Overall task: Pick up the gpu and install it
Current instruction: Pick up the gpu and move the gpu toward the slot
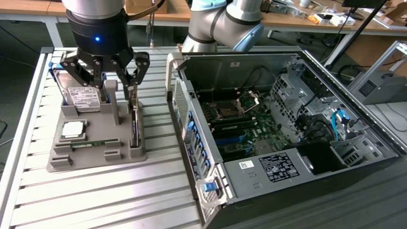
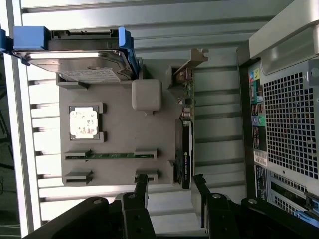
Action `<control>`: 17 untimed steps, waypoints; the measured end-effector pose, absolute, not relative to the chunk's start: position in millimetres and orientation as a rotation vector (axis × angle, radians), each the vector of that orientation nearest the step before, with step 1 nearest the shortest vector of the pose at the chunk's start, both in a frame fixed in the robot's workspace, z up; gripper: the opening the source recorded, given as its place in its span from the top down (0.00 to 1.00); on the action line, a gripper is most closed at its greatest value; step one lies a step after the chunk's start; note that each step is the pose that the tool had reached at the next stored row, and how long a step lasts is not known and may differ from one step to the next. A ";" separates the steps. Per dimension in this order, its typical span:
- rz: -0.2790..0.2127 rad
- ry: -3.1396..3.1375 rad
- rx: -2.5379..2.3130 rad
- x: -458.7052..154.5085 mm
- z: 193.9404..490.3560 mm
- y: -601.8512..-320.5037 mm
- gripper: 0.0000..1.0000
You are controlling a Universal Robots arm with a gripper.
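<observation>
The gpu point(image 1: 135, 125) is a thin dark card standing on edge in a slot along the grey holder's point(image 1: 95, 155) side nearest the computer. In the wrist view the gpu point(image 2: 185, 144) shows its silvery bracket point(image 2: 193, 59) at the far end. My gripper point(image 1: 113, 81) hangs just above the holder, open. Its two black fingers point(image 2: 142, 188) hang above the card without touching it, and the card lies closer to the finger on the computer's side. The gripper point(image 2: 170, 185) holds nothing.
The holder point(image 2: 119, 124) also carries a silver hard drive point(image 2: 75, 55) in a blue frame, a CPU chip point(image 2: 83, 122) and a green memory stick point(image 2: 109, 155). An open computer case point(image 1: 273, 124) lies at the exterior view's right, its motherboard exposed. The table is slatted aluminium.
</observation>
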State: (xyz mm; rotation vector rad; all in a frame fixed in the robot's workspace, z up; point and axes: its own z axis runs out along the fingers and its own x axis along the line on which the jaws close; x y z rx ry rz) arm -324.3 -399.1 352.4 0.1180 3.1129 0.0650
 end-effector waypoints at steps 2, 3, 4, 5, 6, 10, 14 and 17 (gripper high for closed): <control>0.065 3.113 0.118 -324.3 352.0 -399.1 0.52; 0.065 3.113 0.118 -324.3 351.7 -399.1 0.52; 0.065 3.113 0.118 -324.3 351.5 -399.1 0.52; 0.065 3.113 0.118 -324.3 351.3 -399.1 0.52; 0.065 3.113 0.118 -324.3 351.1 -399.0 0.52; 0.065 3.113 0.118 -324.3 349.9 -399.1 0.52; 0.065 3.113 0.118 -324.3 349.0 -399.0 0.52; 0.065 3.113 0.118 -324.3 348.3 -399.1 0.52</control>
